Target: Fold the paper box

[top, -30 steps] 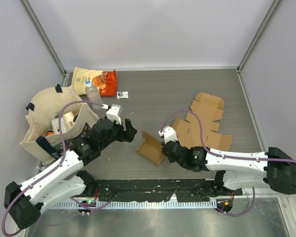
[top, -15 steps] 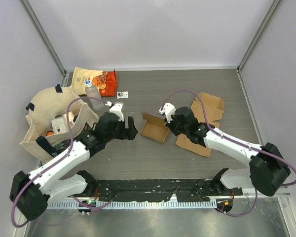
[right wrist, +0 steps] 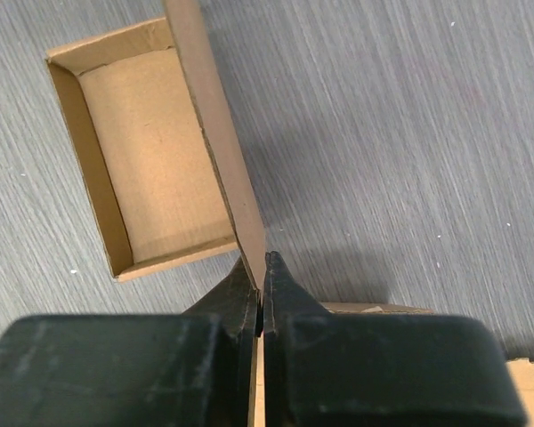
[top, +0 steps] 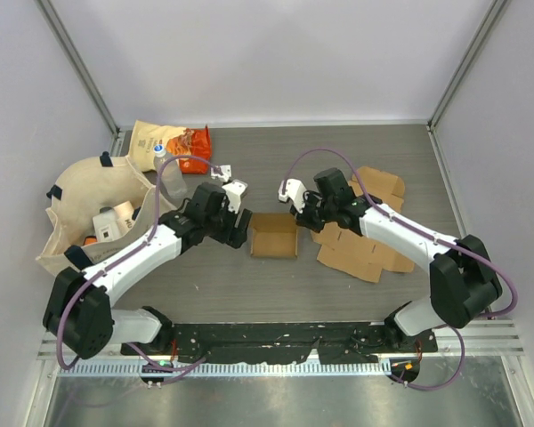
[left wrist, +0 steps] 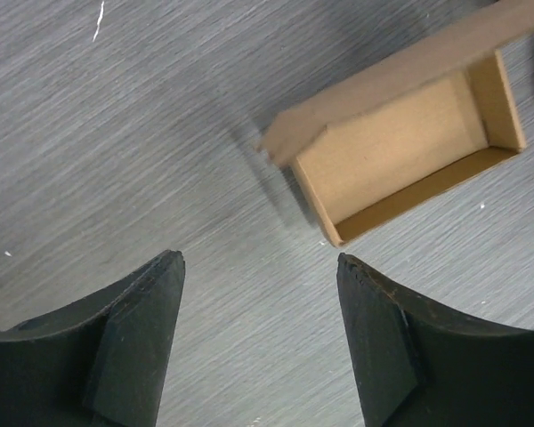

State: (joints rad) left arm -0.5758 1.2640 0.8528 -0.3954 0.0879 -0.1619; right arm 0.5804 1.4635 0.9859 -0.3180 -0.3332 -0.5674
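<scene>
right fingers [right wrist: 247, 295] pinched together on the right edge of the box [top: 274, 236] mid-surface [top: 338, 160]; left fingers [left wrist: 135, 322] apart, hovering just left of it.

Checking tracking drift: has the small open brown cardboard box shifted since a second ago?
Yes. The brown cardboard box now lies farther from the grey table's near edge, toward the back wall.

The black two-finger right gripper [right wrist: 263, 285] pinched a flap of the open brown cardboard box [right wrist: 156, 160] — grey wood-grain table [right wrist: 409, 133] beneath.
</scene>
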